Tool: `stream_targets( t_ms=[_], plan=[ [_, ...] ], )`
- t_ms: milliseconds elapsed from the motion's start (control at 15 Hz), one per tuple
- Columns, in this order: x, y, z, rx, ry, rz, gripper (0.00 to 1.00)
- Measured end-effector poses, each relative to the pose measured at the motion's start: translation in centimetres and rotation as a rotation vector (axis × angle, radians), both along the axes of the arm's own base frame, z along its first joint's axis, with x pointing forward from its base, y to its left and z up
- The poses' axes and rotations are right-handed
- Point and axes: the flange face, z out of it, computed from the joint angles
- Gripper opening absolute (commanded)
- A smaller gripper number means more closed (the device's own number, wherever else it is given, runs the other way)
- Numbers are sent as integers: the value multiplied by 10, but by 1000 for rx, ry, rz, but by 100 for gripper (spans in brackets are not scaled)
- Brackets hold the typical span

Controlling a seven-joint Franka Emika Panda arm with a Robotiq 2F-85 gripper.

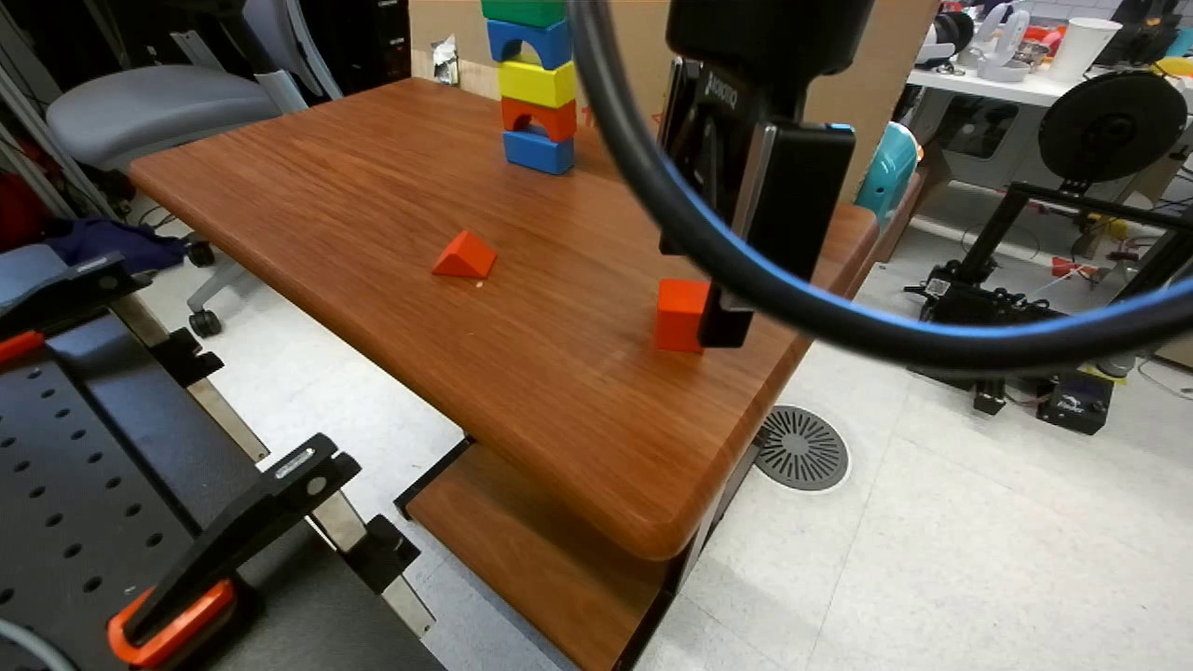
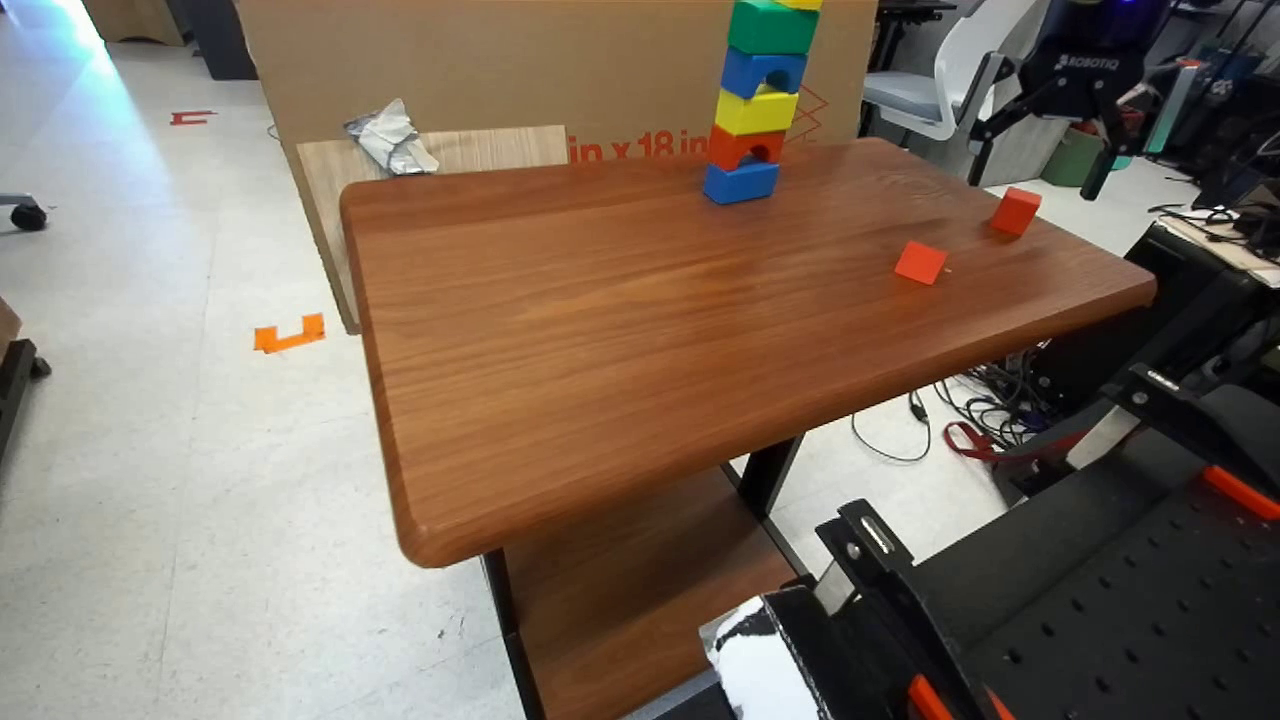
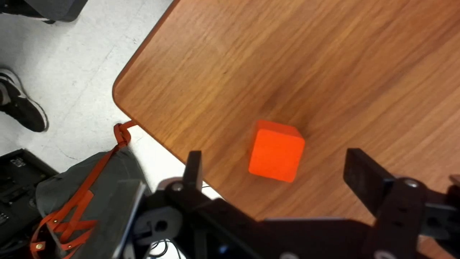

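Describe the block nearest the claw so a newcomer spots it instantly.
On the brown table, look below the open claw. A red-orange block sits there, apart from the multicolored tower; its boxy shape distinguishes it from the nearby wedge.

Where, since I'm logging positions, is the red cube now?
In an exterior view, the red cube sits near the table's right edge, right of the red wedge, below the open gripper.

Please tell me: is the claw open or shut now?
Open. In the wrist view, the claw shows its fingers wide apart, with table visible between each finger and the block.
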Motion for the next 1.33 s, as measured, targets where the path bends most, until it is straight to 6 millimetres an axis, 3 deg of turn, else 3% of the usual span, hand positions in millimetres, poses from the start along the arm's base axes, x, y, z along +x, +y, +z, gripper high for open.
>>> stream_targets(
  t_ms=[200,267,400,867,1133,1333],
  plan=[
    [2,-1,-11,-17,-8,-28,100],
    [2,-2,-15,-22,-7,-36,75],
    [3,-2,-21,-31,-9,-45,66],
    [12,7,-21,-44,-34,-28,12],
    [13,8,-16,-45,-42,-24,11],
    [22,15,13,-46,-85,-6,11]
  ],
)
